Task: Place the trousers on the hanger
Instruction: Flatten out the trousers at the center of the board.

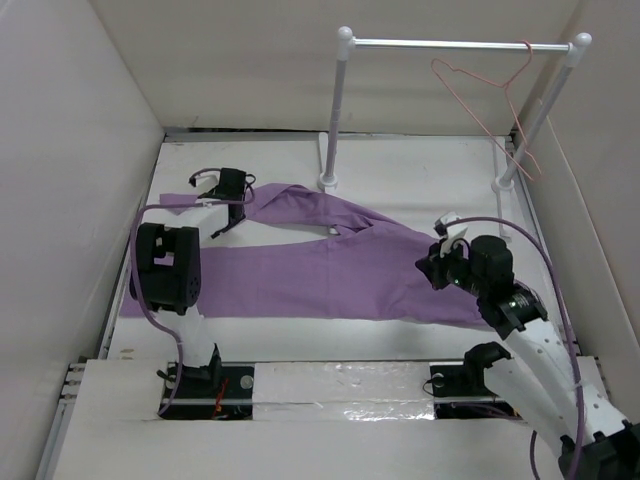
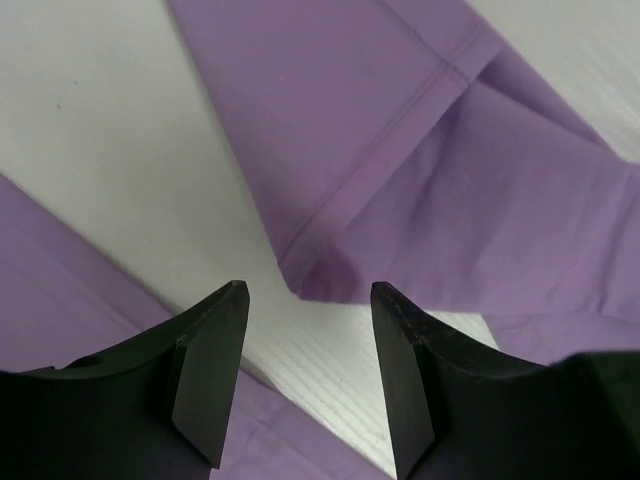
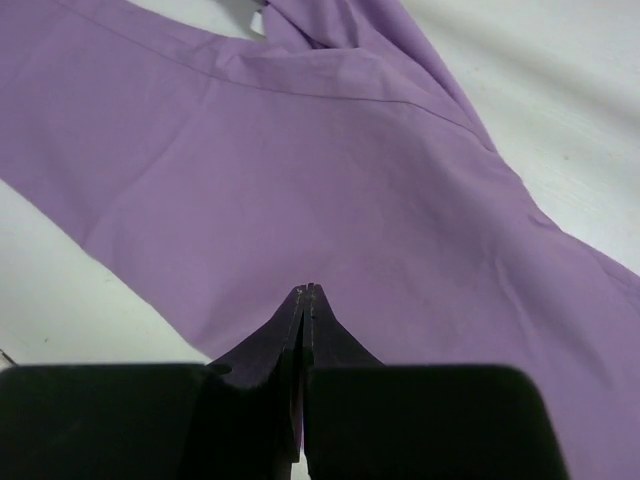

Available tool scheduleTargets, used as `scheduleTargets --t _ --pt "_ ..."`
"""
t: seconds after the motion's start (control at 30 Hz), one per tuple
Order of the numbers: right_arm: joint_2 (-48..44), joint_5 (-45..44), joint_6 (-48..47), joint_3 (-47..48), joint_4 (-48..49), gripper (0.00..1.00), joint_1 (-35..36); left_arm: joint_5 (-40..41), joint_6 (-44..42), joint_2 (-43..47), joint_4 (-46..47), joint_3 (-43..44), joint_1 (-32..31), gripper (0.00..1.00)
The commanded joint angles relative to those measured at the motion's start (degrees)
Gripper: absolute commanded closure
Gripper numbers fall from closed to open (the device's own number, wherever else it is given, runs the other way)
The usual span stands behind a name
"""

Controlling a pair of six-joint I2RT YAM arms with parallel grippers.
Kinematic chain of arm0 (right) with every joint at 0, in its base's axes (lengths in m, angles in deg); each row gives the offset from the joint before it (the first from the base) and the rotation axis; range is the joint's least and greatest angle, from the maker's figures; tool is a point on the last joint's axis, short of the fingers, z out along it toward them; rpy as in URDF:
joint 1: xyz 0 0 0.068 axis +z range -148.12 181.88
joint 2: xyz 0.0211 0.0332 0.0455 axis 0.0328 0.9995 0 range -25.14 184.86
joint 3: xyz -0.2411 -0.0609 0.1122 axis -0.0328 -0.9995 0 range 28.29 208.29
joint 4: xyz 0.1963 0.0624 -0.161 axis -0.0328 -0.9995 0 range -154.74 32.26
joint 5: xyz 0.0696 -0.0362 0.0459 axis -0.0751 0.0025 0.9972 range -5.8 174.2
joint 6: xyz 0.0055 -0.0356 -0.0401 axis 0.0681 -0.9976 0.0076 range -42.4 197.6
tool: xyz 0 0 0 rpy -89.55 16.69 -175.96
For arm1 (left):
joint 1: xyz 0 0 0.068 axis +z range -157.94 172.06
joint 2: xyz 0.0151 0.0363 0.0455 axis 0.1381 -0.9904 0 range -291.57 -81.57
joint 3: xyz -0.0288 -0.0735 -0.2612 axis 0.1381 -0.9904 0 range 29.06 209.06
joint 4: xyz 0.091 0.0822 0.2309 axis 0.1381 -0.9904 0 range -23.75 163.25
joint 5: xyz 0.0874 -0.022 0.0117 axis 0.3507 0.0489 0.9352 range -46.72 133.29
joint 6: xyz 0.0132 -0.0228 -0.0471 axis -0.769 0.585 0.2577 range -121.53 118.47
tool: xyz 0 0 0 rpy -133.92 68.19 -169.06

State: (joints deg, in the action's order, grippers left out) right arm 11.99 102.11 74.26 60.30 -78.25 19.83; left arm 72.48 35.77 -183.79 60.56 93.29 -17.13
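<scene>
The light purple trousers lie spread flat on the table, both legs running to the left. The pink-red wire hanger hangs by its hook from the silver bar at the far right, away from both arms. My left gripper is open and empty above the far leg's end. In the left wrist view, the left gripper frames the white gap between the two legs. My right gripper hovers over the trousers' right end. In the right wrist view, the right gripper is shut, above the cloth.
A white two-post rail stand with a silver bar stands at the back right, its feet just beyond the trousers. White walls close in the table on the left, back and right.
</scene>
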Motion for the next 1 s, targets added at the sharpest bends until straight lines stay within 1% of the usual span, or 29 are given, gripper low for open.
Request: scheduleTargets --t 0.0,0.03,0.07,0.1,0.2,0.23,0.3,0.33,0.43,0.53,0.57,0.63,0.77,0.83,0.9,0.93,0.97 --pt "2.51 -5.60 1.13 -0.10 7.94 0.98 5.67 6.13 -1.62 -0.79 -0.49 6.52 0.23 0.50" --pt "2.95 -7.00 1.40 -0.11 8.38 0.96 8.73 7.27 -2.40 -1.66 -1.10 7.40 0.23 0.50" --pt "3.82 -8.41 1.57 0.07 8.56 0.96 10.24 7.63 -2.84 -3.15 -1.28 8.19 0.23 0.50" --pt "4.09 -11.90 1.75 0.59 8.47 0.95 11.65 7.98 -3.28 -4.04 -1.72 9.76 0.23 0.50" --pt "4.54 -17.27 2.10 1.12 8.91 0.90 15.79 9.39 -3.72 -6.68 -3.48 11.97 0.23 0.51" --pt "4.71 -17.99 2.10 1.21 9.26 0.88 16.32 9.57 -4.07 -7.12 -3.48 12.06 0.23 0.51" --pt "4.97 -22.90 2.02 1.39 9.53 0.83 16.32 10.53 -4.25 -8.35 -3.74 12.32 0.23 0.54" --pt "5.06 -23.53 2.01 1.48 9.44 0.76 16.32 10.97 -4.08 -8.79 -4.62 12.50 0.23 0.55" --pt "5.85 -22.31 0.97 1.56 10.14 0.66 14.92 12.64 -3.81 -9.23 -5.50 12.85 0.23 0.57" --pt "7.60 -21.17 0.87 1.65 10.32 0.65 14.92 14.23 -5.21 -7.57 -4.98 12.33 0.84 0.55" --pt "8.13 -20.55 1.05 1.22 11.54 0.65 14.92 13.44 -5.91 -6.87 -4.72 12.41 0.84 0.53" --pt "9.80 -18.35 1.49 0.69 13.30 0.65 14.92 11.69 -8.38 -6.86 -3.67 12.41 0.84 0.52" --pt "11.30 -18.53 2.45 0.69 14.70 0.65 17.37 7.47 -9.61 -8.26 -3.31 12.41 0.84 0.54" --pt "11.92 -19.05 2.72 0.07 16.03 0.63 18.51 7.02 -9.61 -9.75 -3.92 13.03 0.84 0.54" --pt "13.58 -19.84 2.46 0.42 16.03 0.60 20.36 7.19 -9.18 -10.29 -3.92 12.77 0.84 0.67" --pt "14.37 -20.19 2.28 0.51 16.12 0.57 20.97 7.81 -8.74 -10.20 -4.01 12.68 0.84 0.77" --pt "15.25 -20.46 2.10 0.51 16.99 0.57 21.59 8.16 -8.21 -9.42 -4.10 12.85 1.36 1.00"
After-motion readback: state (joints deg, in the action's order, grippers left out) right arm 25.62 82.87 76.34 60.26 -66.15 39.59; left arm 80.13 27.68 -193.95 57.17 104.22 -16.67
